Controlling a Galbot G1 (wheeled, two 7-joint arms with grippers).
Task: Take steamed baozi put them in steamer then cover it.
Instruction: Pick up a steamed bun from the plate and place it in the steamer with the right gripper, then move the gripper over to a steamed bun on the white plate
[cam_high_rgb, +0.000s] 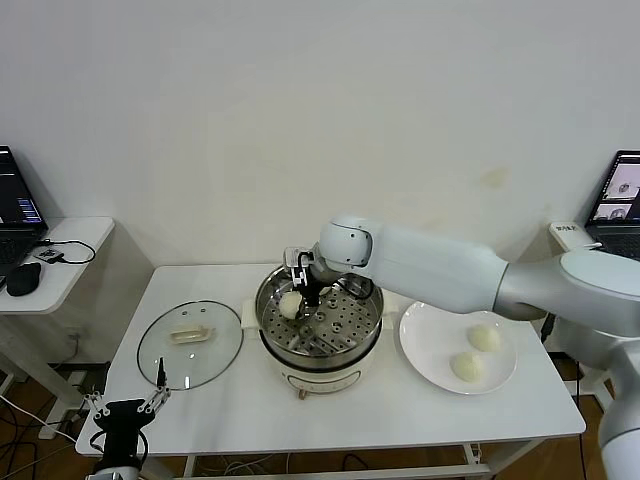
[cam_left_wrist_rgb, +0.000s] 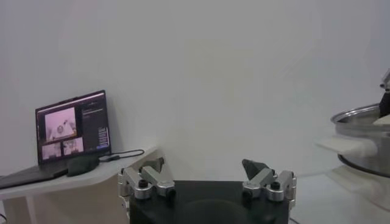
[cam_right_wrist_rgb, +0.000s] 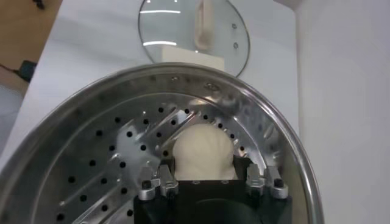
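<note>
Over the round shiny steel steamer (cam_high_rgb: 320, 325) on the white counter (cam_high_rgb: 350, 410), the right claw (cam_high_rgb: 300, 292) grips a cream-white baozi (cam_right_wrist_rgb: 203, 152) above its perforated tray; the left claw (cam_high_rgb: 128, 404) hangs open at the counter's near-left edge.

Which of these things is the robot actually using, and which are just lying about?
In use: right gripper holding a baozi over the steamer. Not yet in use: two baozi on the plate; glass cover.
Lying about: laptops, mouse, idle left gripper.
</note>
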